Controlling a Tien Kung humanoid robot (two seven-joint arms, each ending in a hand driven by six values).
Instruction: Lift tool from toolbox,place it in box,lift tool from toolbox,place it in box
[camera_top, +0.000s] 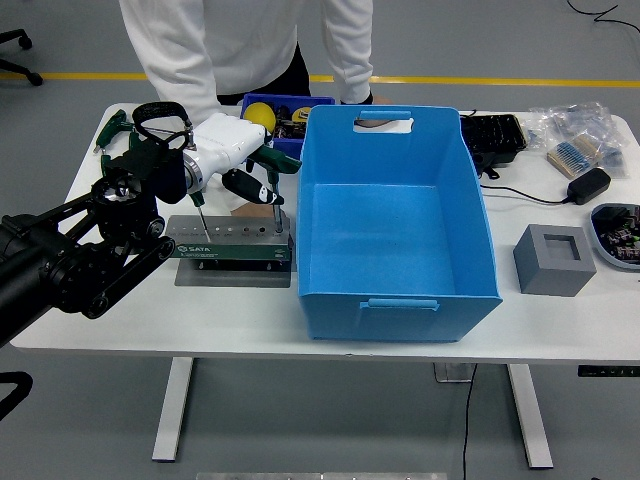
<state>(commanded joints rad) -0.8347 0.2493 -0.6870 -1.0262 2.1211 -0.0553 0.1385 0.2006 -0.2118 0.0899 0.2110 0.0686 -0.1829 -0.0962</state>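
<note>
Here the big blue box (395, 215) holds nothing visible.

Grey floor (520, 50), yellow line (500, 81) across it; white table (150, 320) on white legs.

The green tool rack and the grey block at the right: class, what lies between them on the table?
In the head view, the big empty blue box stands between the green tool rack and the grey block.
</note>
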